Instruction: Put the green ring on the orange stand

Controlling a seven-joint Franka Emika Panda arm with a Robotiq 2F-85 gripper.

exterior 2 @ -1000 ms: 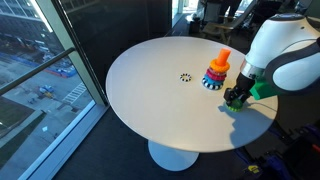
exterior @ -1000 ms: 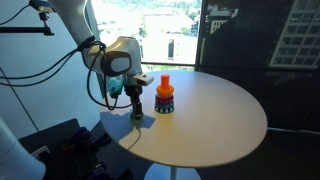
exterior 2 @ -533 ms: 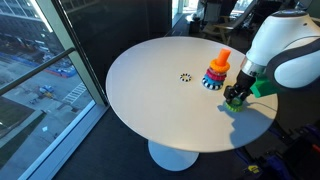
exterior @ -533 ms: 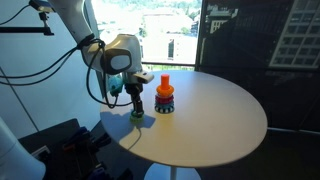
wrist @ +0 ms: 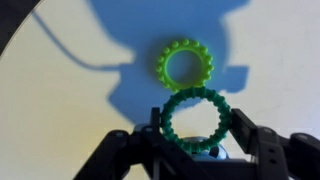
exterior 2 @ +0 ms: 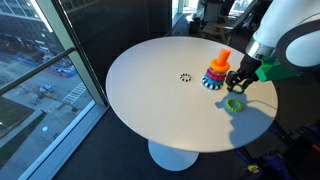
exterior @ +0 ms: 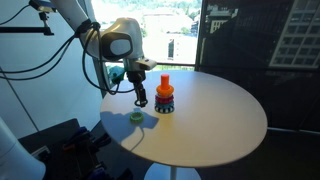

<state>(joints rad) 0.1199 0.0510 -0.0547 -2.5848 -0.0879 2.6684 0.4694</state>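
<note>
Green ring (wrist: 198, 96) pinched in tool (wrist: 197, 125), lime ring (exterior: 135, 117) on table (exterior: 220, 110), orange stand (exterior: 164, 82) apparently holding stacked rings (exterior: 164, 103)

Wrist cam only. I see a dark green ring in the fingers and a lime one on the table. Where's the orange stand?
Observer: The orange stand is on the table right beside the gripper, in both exterior views.
Operator: Anything on it?
Observer: Coloured rings are stacked round its lower part; the orange tip is bare.
Operator: Is the dark green ring off the table?
Observer: Yes, the gripper hangs above the table; the lime ring lies on it nearby, apart from the stand.
</note>
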